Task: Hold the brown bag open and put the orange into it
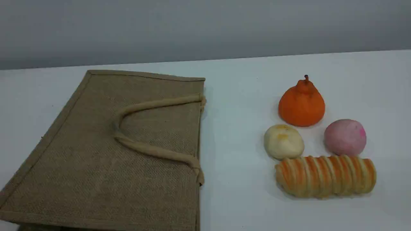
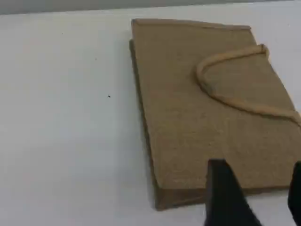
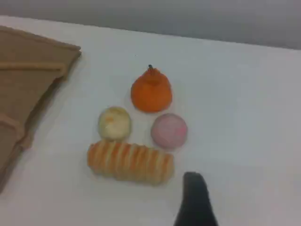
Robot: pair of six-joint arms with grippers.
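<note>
The brown bag point(image 1: 96, 154) lies flat on the white table at the left, its mouth edge facing right and a beige rope handle point(image 1: 154, 106) folded over its top face. The orange point(image 1: 301, 104) stands upright at the right, stem up, well apart from the bag. Neither arm shows in the scene view. In the left wrist view my left gripper point(image 2: 261, 193) hovers open, high up and short of the bag's near edge, with nothing between the fingers. The right wrist view shows one dark fingertip point(image 3: 194, 190) of my right gripper, short of the orange point(image 3: 151, 92) and holding nothing.
In front of the orange sit a cream round bun point(image 1: 284, 141), a pink ball point(image 1: 345, 137) and a long orange-and-cream striped bread roll point(image 1: 325, 175), packed close together. A strip of bare table point(image 1: 234, 144) separates them from the bag. A grey wall stands behind the table's far edge.
</note>
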